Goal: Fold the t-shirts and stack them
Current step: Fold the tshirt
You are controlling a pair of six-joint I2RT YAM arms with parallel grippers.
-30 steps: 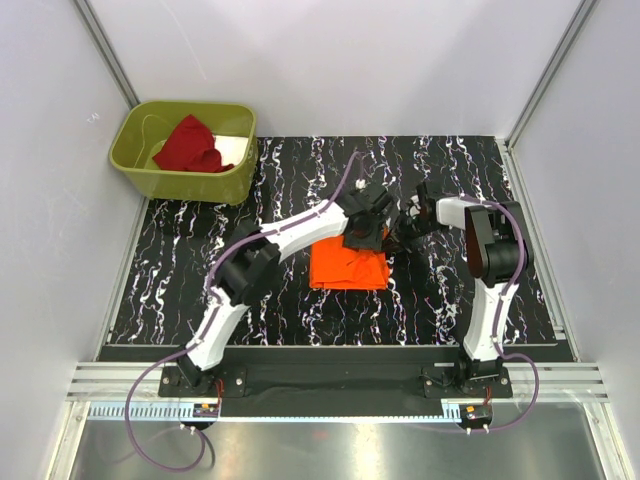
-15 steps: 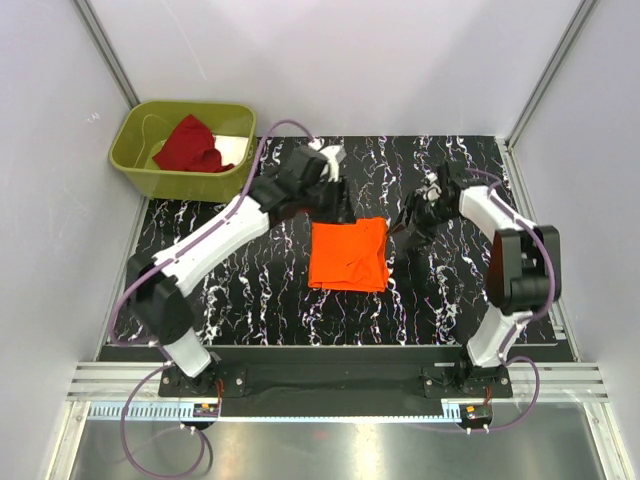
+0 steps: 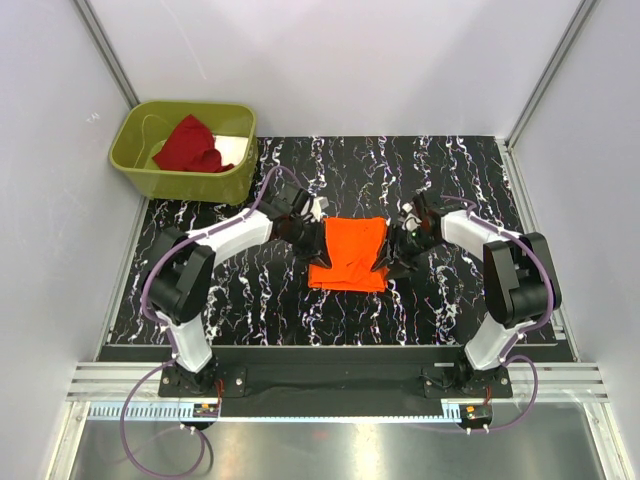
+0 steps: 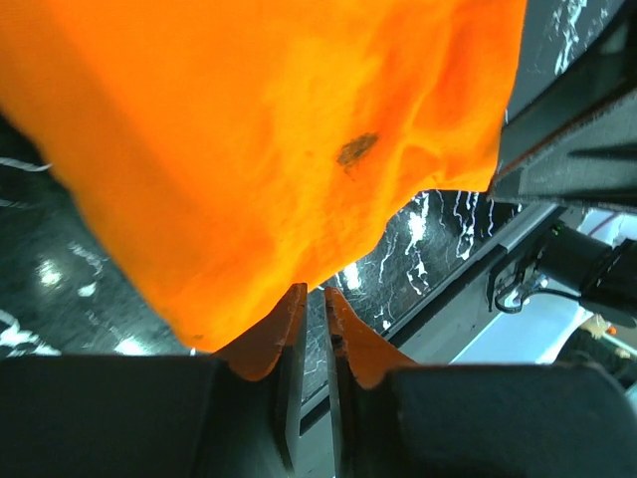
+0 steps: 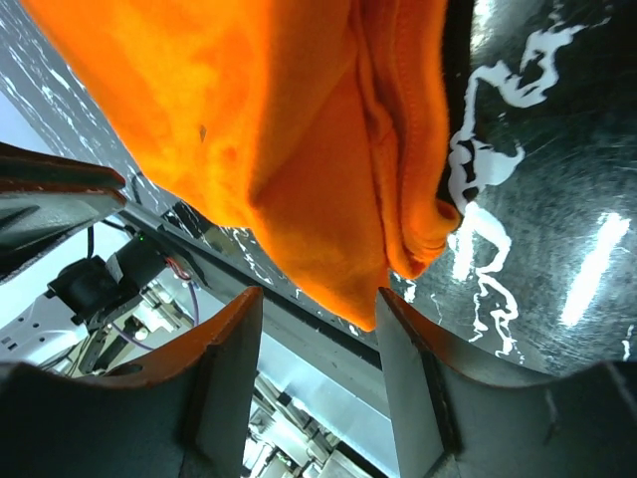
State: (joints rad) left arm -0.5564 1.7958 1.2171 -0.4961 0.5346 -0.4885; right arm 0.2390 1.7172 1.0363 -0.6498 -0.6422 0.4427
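Observation:
The orange t-shirt (image 3: 348, 252) lies folded in a rectangle on the black marbled table (image 3: 250, 300). My left gripper (image 3: 308, 238) sits low at the shirt's left edge. In the left wrist view its jaws (image 4: 313, 291) stand only a thin slit apart, with table showing through and the orange cloth (image 4: 259, 149) just past the tips. My right gripper (image 3: 392, 250) is at the shirt's right edge. It is open (image 5: 318, 299), and a corner of the orange cloth (image 5: 299, 149) reaches in between its fingertips. The dark red t-shirt (image 3: 190, 145) lies crumpled in the bin.
The olive-green bin (image 3: 140, 172) stands at the table's back left corner. Grey walls close in the left, back and right sides. A metal rail (image 3: 330, 380) with both arm bases runs along the near edge.
The left arm swung from behind the shirt down to its left edge, and its jaws narrowed. The right gripper opened and moved in against the shirt's right edge.

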